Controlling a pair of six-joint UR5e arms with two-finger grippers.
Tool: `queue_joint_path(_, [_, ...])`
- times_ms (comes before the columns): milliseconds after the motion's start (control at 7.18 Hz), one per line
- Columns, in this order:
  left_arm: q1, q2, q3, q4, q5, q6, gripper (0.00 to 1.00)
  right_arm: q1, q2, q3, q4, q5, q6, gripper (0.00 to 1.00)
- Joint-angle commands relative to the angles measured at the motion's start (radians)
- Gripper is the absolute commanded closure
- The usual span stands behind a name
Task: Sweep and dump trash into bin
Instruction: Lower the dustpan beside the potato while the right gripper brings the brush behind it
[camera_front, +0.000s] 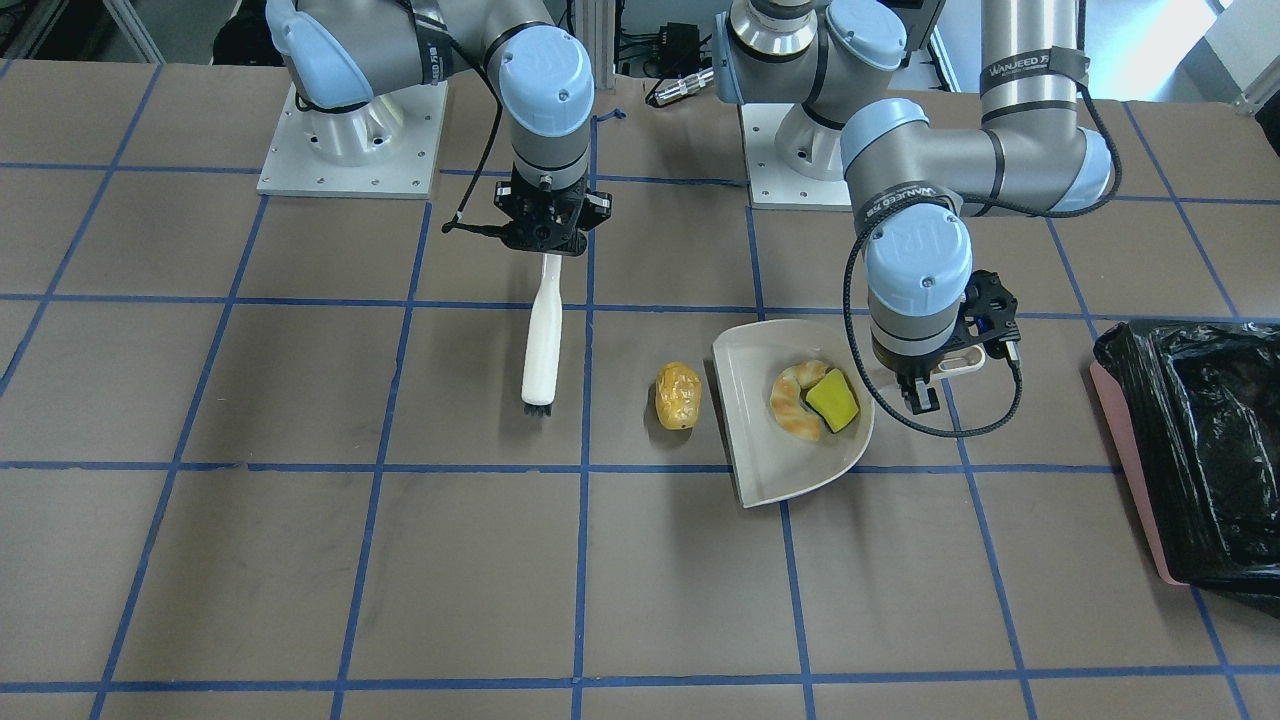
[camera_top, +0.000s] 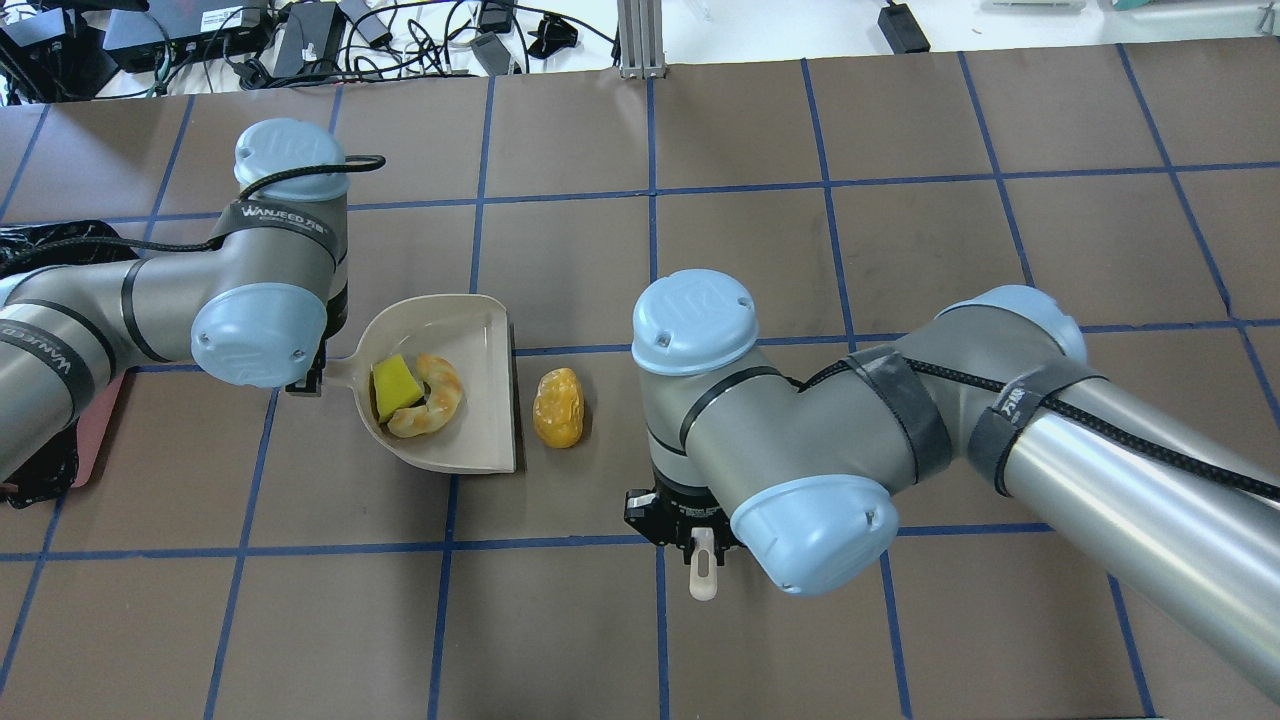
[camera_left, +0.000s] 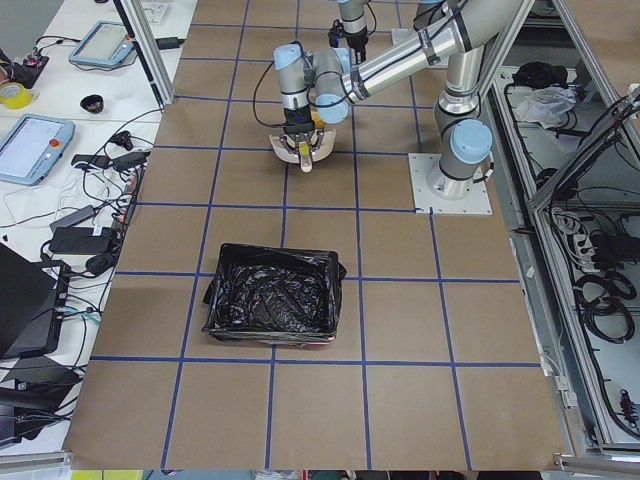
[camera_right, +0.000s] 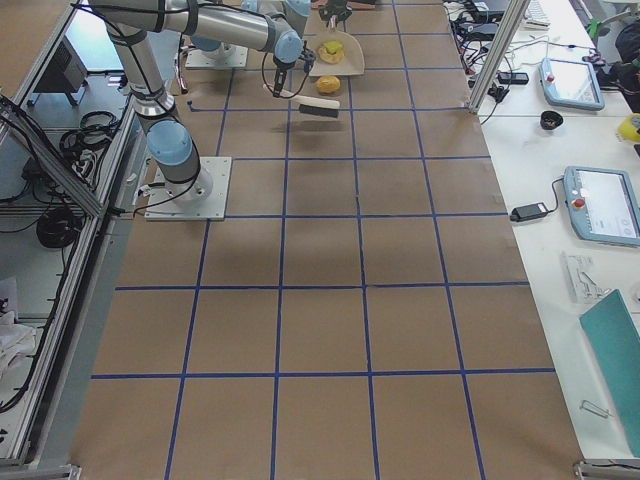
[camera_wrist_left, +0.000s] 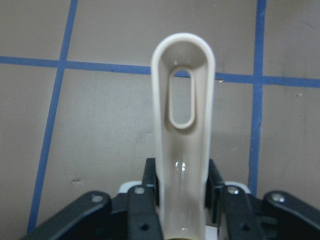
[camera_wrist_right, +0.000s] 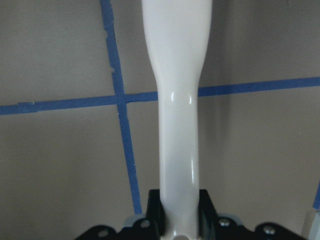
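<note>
A beige dustpan (camera_front: 775, 455) lies on the table with my left gripper (camera_wrist_left: 182, 175) shut on its looped handle (camera_wrist_left: 183, 110). In the pan lie the curved tan croissant-like piece (camera_front: 795, 402) and the yellow sponge scrap (camera_front: 833, 400). The golden potato-like lump (camera_front: 678, 396) rests on the table just outside the pan's open edge. My right gripper (camera_front: 545, 240) is shut on a white brush (camera_front: 541, 335), whose dark bristles (camera_front: 536, 406) point at the table a short way from the lump. The bin (camera_front: 1195, 450), a pink tub with a black bag, stands beyond the left arm.
Blue tape lines (camera_front: 585, 465) divide the brown table into squares. Both arm bases (camera_front: 350, 140) are bolted at the robot's side. Cables and power bricks (camera_top: 300, 35) lie past the far edge. Side benches carry tablets (camera_right: 605, 205).
</note>
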Motion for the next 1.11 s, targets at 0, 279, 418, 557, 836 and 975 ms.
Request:
queue_joint_path(0, [-0.025,-0.004,-0.041,0.036,0.003,-0.005,1.00,0.056,0.052,0.001,-0.058,0.004,0.055,1.00])
queue_joint_path(279, [-0.051,-0.027,-0.042,0.041,0.001,-0.029,1.00,0.109,0.084,0.001,-0.132,0.004,0.104,1.00])
queue_joint_path(418, [-0.070,-0.024,-0.041,0.044,0.001,-0.045,1.00,0.118,0.103,-0.001,-0.181,0.025,0.140,1.00])
queue_joint_path(557, [-0.074,-0.026,-0.039,0.044,0.001,-0.051,1.00,0.121,0.135,-0.015,-0.214,0.081,0.154,1.00])
queue_joint_path(836, [-0.100,-0.029,-0.032,0.044,-0.002,-0.072,1.00,0.159,0.198,-0.102,-0.214,0.085,0.211,1.00])
queue_joint_path(975, [-0.103,-0.029,-0.030,0.047,-0.005,-0.072,1.00,0.175,0.237,-0.167,-0.213,0.088,0.243,1.00])
